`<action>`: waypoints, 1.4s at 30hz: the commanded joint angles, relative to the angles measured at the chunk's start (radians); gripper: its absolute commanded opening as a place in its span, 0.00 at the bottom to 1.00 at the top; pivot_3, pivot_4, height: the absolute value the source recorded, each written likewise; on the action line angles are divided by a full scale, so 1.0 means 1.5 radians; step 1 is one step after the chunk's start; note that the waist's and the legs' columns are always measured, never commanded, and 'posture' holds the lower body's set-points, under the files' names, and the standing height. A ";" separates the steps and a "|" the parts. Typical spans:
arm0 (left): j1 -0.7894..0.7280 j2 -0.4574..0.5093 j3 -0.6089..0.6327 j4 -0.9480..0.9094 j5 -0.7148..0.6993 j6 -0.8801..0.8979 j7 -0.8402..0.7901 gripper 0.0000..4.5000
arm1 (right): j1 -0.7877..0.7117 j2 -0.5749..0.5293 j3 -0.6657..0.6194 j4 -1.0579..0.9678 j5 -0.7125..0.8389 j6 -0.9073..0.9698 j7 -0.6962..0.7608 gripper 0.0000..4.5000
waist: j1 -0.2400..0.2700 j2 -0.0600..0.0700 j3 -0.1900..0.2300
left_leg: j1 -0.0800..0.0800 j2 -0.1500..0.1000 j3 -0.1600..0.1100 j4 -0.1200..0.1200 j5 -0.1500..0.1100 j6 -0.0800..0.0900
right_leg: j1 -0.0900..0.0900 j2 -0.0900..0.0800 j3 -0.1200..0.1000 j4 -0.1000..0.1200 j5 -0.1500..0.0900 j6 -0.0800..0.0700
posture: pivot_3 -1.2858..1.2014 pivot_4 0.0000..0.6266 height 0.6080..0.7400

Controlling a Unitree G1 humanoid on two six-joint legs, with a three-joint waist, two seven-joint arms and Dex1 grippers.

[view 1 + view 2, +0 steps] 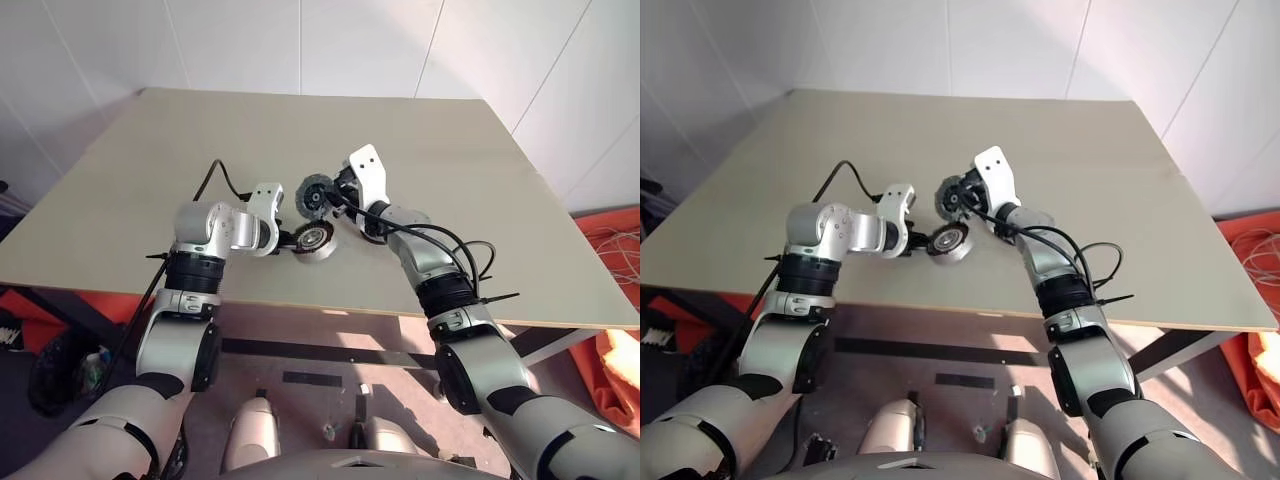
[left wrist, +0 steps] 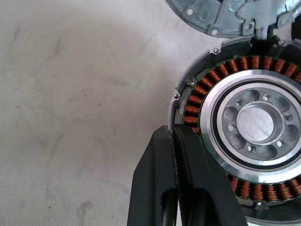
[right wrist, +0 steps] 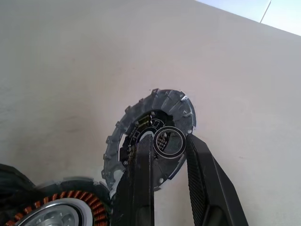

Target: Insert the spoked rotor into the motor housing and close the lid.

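Near the tabletop's front edge, the left claw is clenched on the rim of the housing, copper windings showing. Just beyond, the right claw grasps the lid, tilted on edge beside the housing. No writing is legible. Bare tabletop stretches far, left and right.

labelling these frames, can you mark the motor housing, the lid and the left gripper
motor housing (image 2: 221,70): left wrist view, on the copper windings.
lid (image 3: 162,101): right wrist view, on its ribbed rim.
left gripper (image 2: 175,141): left wrist view, at the tips of its shut black fingers, on the housing's rim.
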 commanded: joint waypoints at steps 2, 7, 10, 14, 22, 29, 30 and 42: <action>0.003 0.014 -0.036 -0.063 -0.014 -0.004 -0.055 0.00 | -0.016 -0.002 -0.012 -0.020 0.008 -0.015 -0.005 0.14 | -0.001 0.000 0.000 | 0.000 0.000 0.000 0.000 0.000 0.000 | 0.000 0.000 0.000 0.000 0.000 0.000 | 0.52 0.00 1.00; 0.009 0.026 -0.057 -0.053 0.019 -0.039 -0.052 0.15 | -0.014 -0.003 -0.012 -0.023 0.007 -0.014 -0.003 0.14 | 0.001 0.000 0.000 | 0.000 0.000 0.000 0.000 0.000 0.000 | 0.000 0.000 0.000 0.000 0.000 0.000 | 0.52 0.00 1.00; 0.007 0.028 -0.061 -0.049 0.028 -0.048 -0.057 0.36 | -0.014 -0.004 -0.011 -0.024 0.008 -0.013 -0.003 0.14 | 0.000 0.000 0.000 | 0.001 0.000 0.000 0.000 0.000 0.000 | 0.001 0.000 0.000 0.001 0.000 0.000 | 0.52 0.00 1.00; 0.005 0.040 -0.079 -0.048 0.037 -0.062 -0.080 0.49 | -0.017 -0.003 -0.015 -0.027 0.014 -0.022 0.001 0.14 | -0.001 0.000 0.000 | 0.002 0.000 0.000 0.000 0.001 -0.001 | 0.001 0.000 0.000 0.002 0.000 0.000 | 0.52 0.00 1.00; 0.011 0.061 -0.120 -0.076 0.046 -0.105 -0.134 0.49 | -0.027 -0.007 -0.040 -0.108 0.068 -0.031 0.044 0.14 | -0.001 0.000 0.000 | 0.001 0.000 0.000 0.001 0.001 -0.001 | 0.000 0.000 0.000 0.002 0.000 0.000 | 0.52 0.00 1.00; 0.052 0.113 -0.132 -0.153 0.027 -0.187 -0.228 0.49 | -0.009 -0.026 -0.039 -0.195 0.088 0.013 0.061 0.14 | -0.001 0.000 0.000 | 0.002 0.000 0.000 0.001 0.001 -0.001 | 0.000 0.000 0.001 0.002 0.000 0.000 | 0.52 0.00 1.00; 0.061 0.121 -0.124 -0.165 0.021 -0.194 -0.237 0.49 | -0.002 -0.031 -0.039 -0.206 0.090 0.018 0.065 0.14 | -0.001 0.000 0.000 | 0.002 0.000 0.000 0.001 0.001 -0.001 | 0.000 0.000 0.001 0.002 0.000 0.000 | 0.52 0.00 1.00; 0.204 0.165 -0.048 -0.282 0.003 -0.306 -0.266 1.00 | 0.171 -0.116 -0.029 -0.307 0.103 0.050 0.116 0.14 | -0.001 0.000 0.000 | 0.003 0.000 0.000 0.001 0.001 -0.002 | 0.001 0.000 0.002 0.004 0.000 0.000 | 0.52 0.00 1.00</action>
